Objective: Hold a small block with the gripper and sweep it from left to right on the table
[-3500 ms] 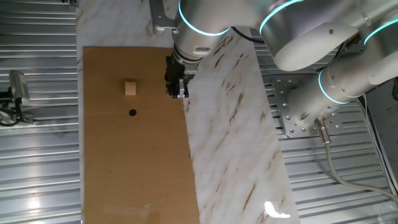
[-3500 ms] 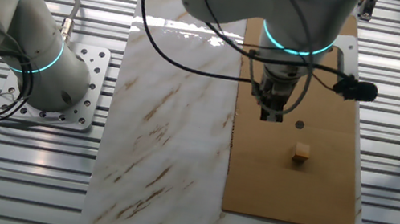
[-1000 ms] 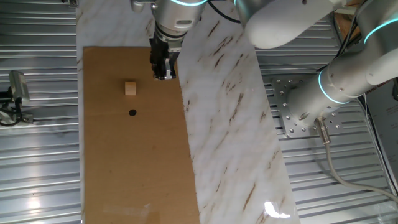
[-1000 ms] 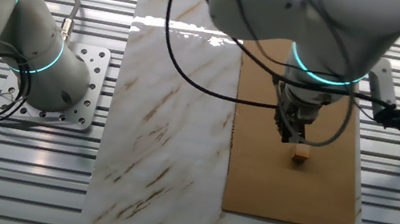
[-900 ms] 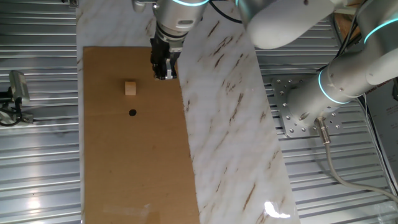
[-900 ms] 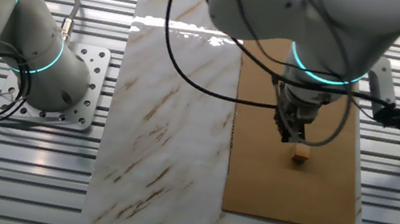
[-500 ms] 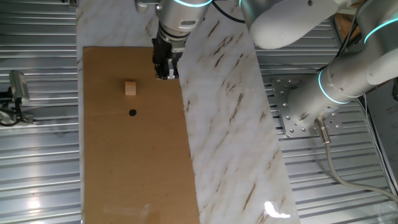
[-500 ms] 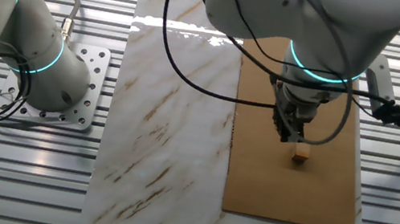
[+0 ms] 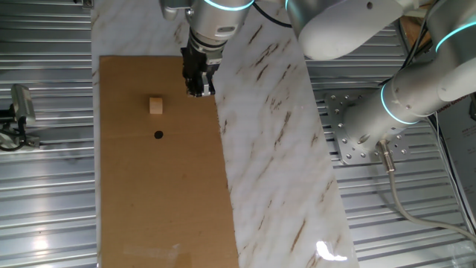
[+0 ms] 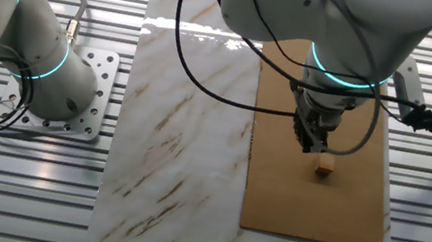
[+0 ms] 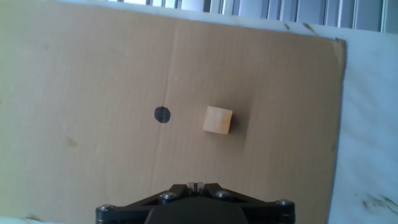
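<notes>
Looking from one fixed view, the claw hangs over the brown panel of the tabletop, close to the seam with the marble part. The small block lies on the brown panel to the left of the claw and a little lower in the picture, apart from it. A black dot sits on the panel below the block. The fingers look close together; nothing is between them.

From the other fixed view, the claw points down just above the small block in the picture. The tip is high over the table and off to the side of the block, so they do not touch. The base of the same arm stands at the left, well apart.

In the hand view, the small block rests on the brown tabletop, beside the black dot, which is at its left. The dark fingers of the claw show at the bottom edge, their tips closed together.
</notes>
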Tool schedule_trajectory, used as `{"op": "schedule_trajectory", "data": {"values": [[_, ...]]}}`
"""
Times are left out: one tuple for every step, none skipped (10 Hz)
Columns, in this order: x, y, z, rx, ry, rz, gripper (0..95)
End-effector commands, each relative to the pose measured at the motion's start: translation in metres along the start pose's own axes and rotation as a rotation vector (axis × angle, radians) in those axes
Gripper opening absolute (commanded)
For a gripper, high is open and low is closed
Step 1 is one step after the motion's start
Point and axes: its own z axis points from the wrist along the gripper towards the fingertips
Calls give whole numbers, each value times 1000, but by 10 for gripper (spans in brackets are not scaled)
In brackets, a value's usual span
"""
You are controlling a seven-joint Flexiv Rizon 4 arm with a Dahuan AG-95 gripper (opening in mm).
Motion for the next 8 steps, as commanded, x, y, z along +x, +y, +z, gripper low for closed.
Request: {"op": "schedule_trajectory", "data": {"values": [[-1, 0, 0, -2, -11, -3, 0], [-1, 0, 0, -2, -12, -6, 0], [-1, 0, 0, -2, -12, -7, 0], [-1, 0, 0, -3, -11, -8, 0], [-1, 0, 0, -2, -13, -8, 0], [-1, 0, 0, -3, -11, -6, 0], [-1, 0, 0, -4, -8, -2, 0], [-1, 0, 0, -7, -5, -2, 0]]}}
